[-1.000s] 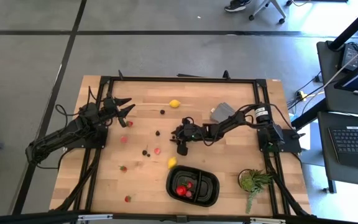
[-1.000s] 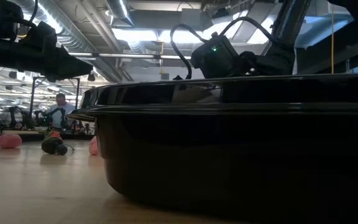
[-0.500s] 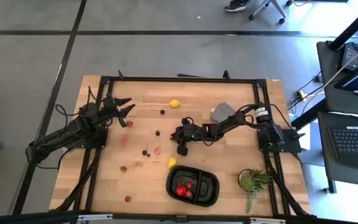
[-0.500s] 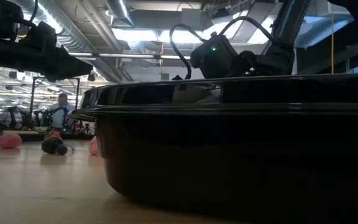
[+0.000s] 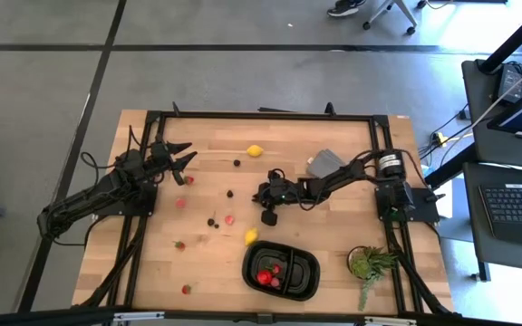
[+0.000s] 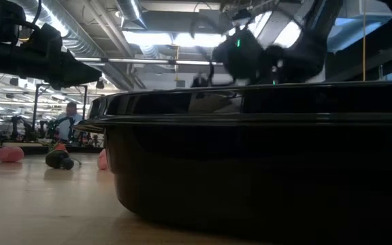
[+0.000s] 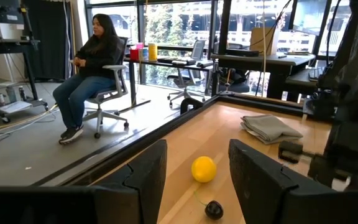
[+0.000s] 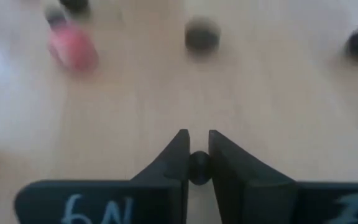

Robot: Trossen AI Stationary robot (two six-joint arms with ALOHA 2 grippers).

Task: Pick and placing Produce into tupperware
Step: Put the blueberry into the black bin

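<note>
My right gripper point(image 5: 266, 216) is over the middle of the table, shut on a tiny dark berry point(image 8: 197, 167). The black tupperware point(image 5: 314, 273) sits at the near edge with red strawberry pieces point(image 5: 266, 274) inside. One lemon point(image 5: 251, 237) lies just behind the tray's far left corner and another lemon point(image 5: 255, 150) near the far edge. Loose strawberries point(image 5: 229, 219) and dark berries point(image 5: 212, 221) are scattered on the left half. My left gripper point(image 5: 182, 156) waits open at the far left, holding nothing. My right gripper pinches the dark berry point(image 8: 197, 167) between its two fingers point(image 8: 178, 155), a little back from their tips. The fingers slant downward, coming from the table's right side. The berry is lifted clear of the wood.
A folded grey cloth point(image 5: 323, 163) lies by the right arm toward the far edge. A green potted plant point(image 5: 370, 264) stands near the right front corner. In the low view the tray's wall point(image 6: 264, 170) fills the foreground. A person sits on a chair point(image 7: 95, 59) beyond the table.
My right gripper has risen a little above the table's middle; its arm shows higher and blurred in the low view. The tray and the loose fruit have stayed where they were.
</note>
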